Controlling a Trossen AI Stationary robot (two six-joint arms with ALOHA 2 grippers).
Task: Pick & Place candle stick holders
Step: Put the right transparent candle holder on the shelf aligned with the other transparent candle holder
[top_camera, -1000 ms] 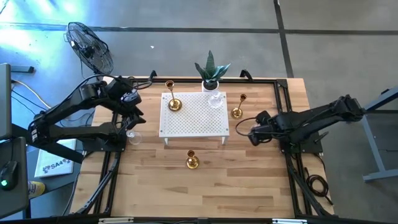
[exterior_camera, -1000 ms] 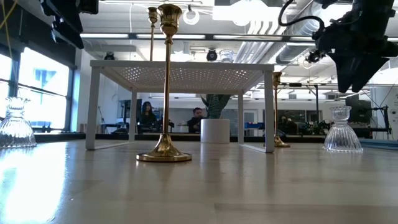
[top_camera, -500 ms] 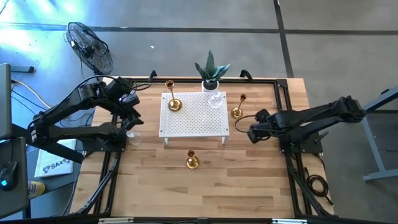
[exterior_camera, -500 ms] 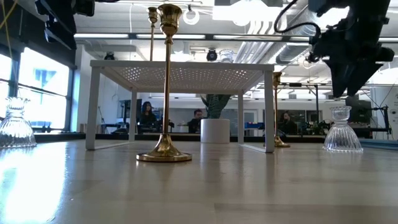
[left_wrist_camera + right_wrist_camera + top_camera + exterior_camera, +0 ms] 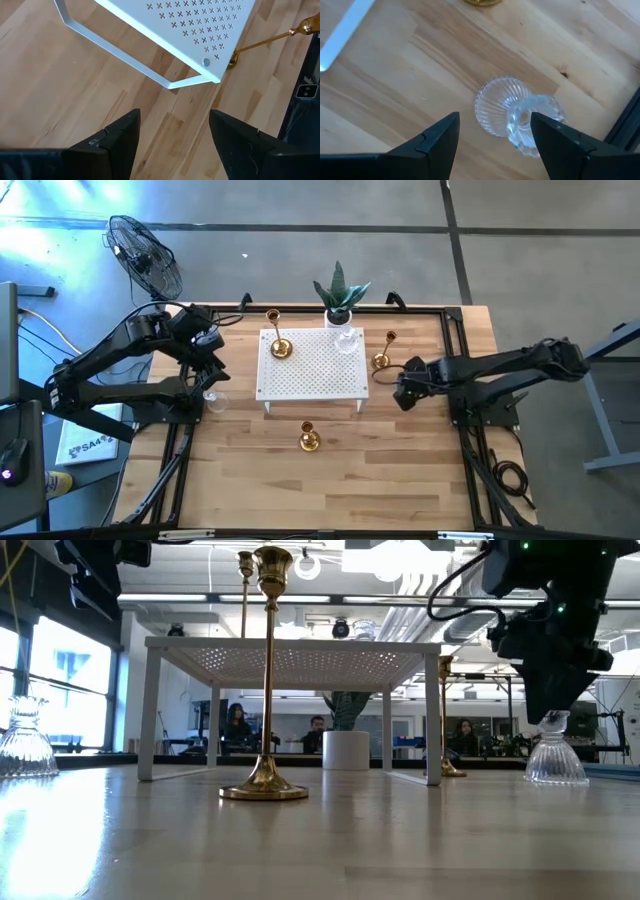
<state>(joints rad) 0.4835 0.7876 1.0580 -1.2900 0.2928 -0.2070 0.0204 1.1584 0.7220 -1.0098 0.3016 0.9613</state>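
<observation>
This looks like a robotics lab or open industrial workspace. The wooden counter [image 5: 330, 470] has a black metal frame on top and sits on a bare grey concrete floor [image 5: 300, 205] marked with dark lines. A standing fan [image 5: 145, 255] occupies the upper left of the high view. In the low view, exposed ceiling ducts [image 5: 420, 590] and round lights [image 5: 308, 565] run across the top, big windows [image 5: 55, 680] fill the left edge, and several people [image 5: 238, 725] sit at desks in the background centre.
</observation>
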